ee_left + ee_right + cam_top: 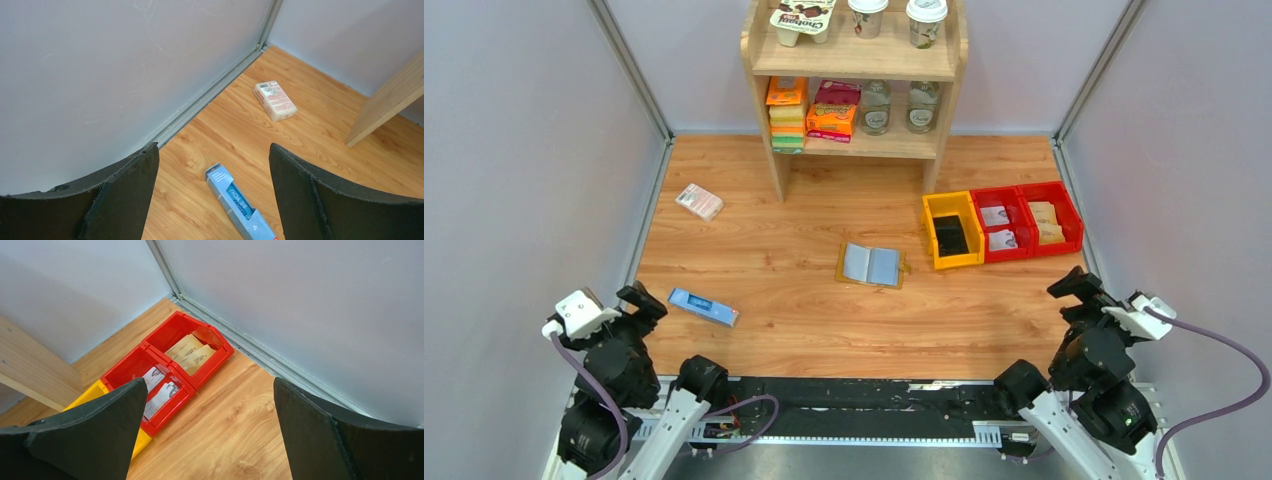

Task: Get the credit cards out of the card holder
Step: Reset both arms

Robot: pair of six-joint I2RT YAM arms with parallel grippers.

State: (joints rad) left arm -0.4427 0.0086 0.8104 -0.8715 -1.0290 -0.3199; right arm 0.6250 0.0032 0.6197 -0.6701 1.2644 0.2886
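Both arms sit at the near corners, and the card holder lies open mid-table.

The small tan-brown leather-like card holder (871,265) lies flat and unfolded on the wood-grain tabletop (804,325), grey-blue inner panels facing up. It is near the middle, just in front of the wooden shelf unit (854,62) and left of the yellow plastic bin (960,261). From here I can't make out whether cards sit in its pockets. The left gripper (642,300) hangs over the near-left corner with its jaws spread wide and nothing between them. A blue rectangular box (703,307) lies on the table just beside it, and a pink-and-white packet (699,201) is farther off by the wall. The right gripper (1074,288) is likewise spread and empty at the near-right corner, pointing toward the two red plastic bins (1022,222). Both grippers are well apart from the card holder.
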